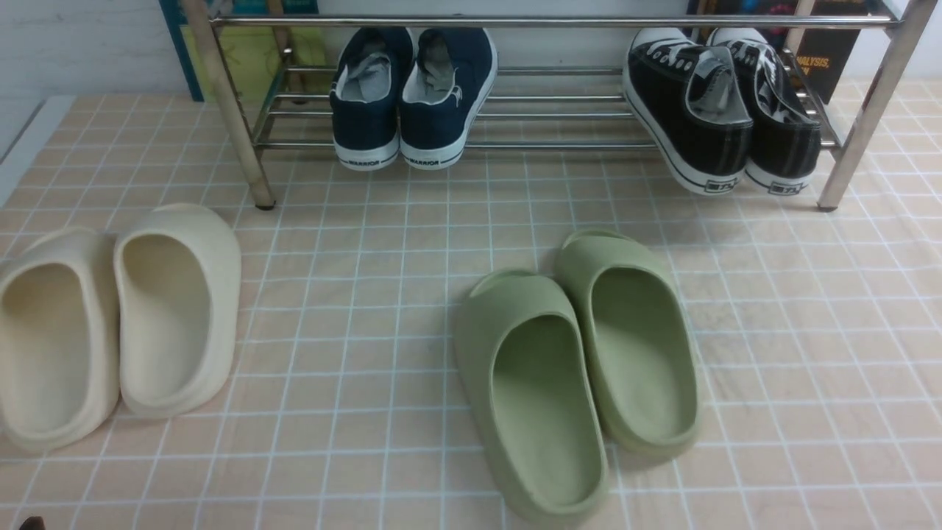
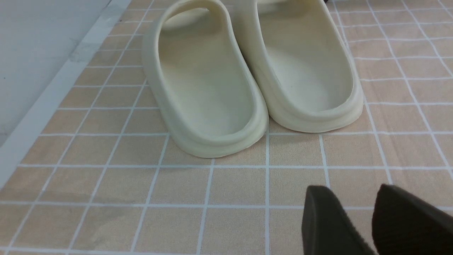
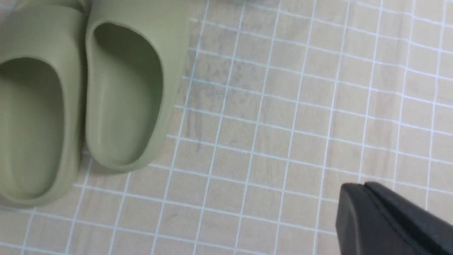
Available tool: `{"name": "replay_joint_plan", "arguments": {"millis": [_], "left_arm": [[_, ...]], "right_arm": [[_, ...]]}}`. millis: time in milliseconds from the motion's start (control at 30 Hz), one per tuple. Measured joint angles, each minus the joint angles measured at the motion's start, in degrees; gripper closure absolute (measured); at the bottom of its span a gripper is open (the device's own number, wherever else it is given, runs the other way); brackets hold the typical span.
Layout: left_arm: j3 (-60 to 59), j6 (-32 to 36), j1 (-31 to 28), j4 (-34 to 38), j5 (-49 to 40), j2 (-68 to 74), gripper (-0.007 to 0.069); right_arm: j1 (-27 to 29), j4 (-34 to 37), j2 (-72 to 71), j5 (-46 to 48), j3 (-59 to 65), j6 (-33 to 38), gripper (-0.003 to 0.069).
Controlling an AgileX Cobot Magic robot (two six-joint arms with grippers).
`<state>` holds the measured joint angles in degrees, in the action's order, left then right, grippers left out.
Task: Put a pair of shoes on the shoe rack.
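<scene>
1. Floor covering: a peach tile-pattern sheet with white grid lines [image 1: 809, 331] fills the work area.
2. Shoe rack: a low, wide frame of shiny chrome tubes [image 1: 552, 22] stands at 12 o'clock, spanning from about 11 o'clock to 1 o'clock, legs on the sheet.
3. Cream foam slides [image 1: 110, 324]: a pair on the floor at 8 o'clock, side by side and touching, heels toward the robot.
4. Green foam slides [image 1: 581, 368]: a pair on the floor at 6 o'clock, side by side, angled slightly, well apart from the rack.
5. Pair of black canvas low-top sneakers with white laces and white soles [image 1: 721, 110]: located on the rack's lower bars at its 1 o'clock end, toes toward the rear, heels overhanging the front bar, both tilted.
6. Navy blue canvas sneakers with white "WARRIOR" soles [image 1: 412, 96]: on the same bars near 12 o'clock, heels forward.
7. Left gripper [image 2: 355, 191]: above bare floor near the cream slides; fingers apart, holding nothing.
8. Right gripper [image 3: 366, 187]: above bare floor beside the green slides; fingers pressed together, nothing between them.
</scene>
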<state>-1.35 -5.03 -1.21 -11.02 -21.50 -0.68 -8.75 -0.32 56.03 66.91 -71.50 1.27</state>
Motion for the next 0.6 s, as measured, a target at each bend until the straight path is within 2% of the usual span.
{"name": "replay_joint_plan", "arguments": {"millis": [233,367,600], "left_arm": [[0.00,0.00,0.00,0.00,0.00,0.00,0.0387],[0.00,0.00,0.00,0.00,0.00,0.00,0.0387],[0.00,0.00,0.00,0.00,0.00,0.00,0.0387]], "right_arm": [[0.00,0.00,-29.87,-7.53,15.13,-1.90,0.0678],[0.00,0.00,-40.02,-8.14,20.58,-2.65,0.0678],[0.00,1.22,-46.33,-7.97,25.71,-2.85,0.0678]]}}
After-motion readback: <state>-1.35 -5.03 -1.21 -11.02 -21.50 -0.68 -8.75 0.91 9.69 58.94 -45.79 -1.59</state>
